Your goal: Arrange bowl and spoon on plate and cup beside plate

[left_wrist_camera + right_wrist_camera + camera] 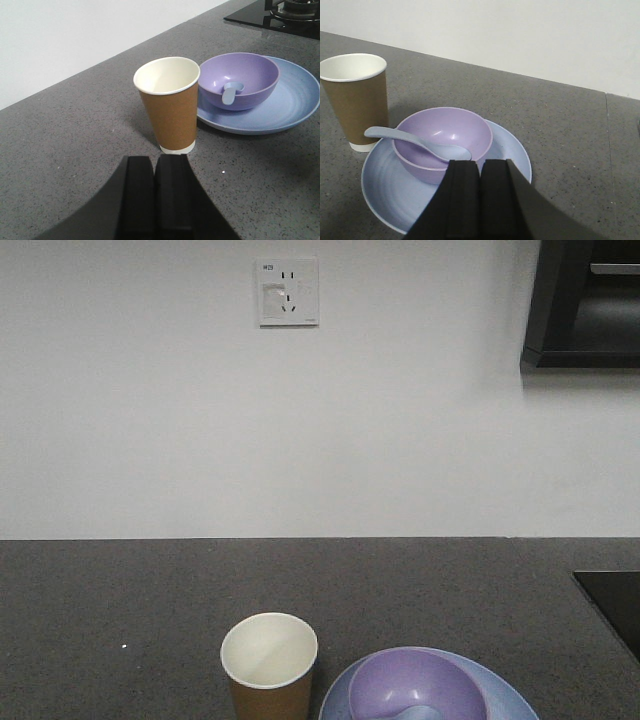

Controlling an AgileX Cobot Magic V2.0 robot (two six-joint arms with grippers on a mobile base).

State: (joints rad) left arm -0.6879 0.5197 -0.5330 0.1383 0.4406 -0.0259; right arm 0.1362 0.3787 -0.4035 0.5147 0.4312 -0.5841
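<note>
Our left gripper (156, 165) and right gripper (481, 170) sit closed, empty; cup (168, 102) just ahead of the left, touching the plate (295, 107); bowl (442, 142) and spoon (415, 142) just beyond the right; we hold still, nudging nothing.

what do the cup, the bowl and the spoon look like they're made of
Cup: likely paper, with a dull brown wall and thin rolled white rim.
Bowl: probably plastic, in uniform lavender with a soft matte sheen.
Spoon: probably plastic too, pale blue, thick and smoothly moulded, no metallic shine.
</note>
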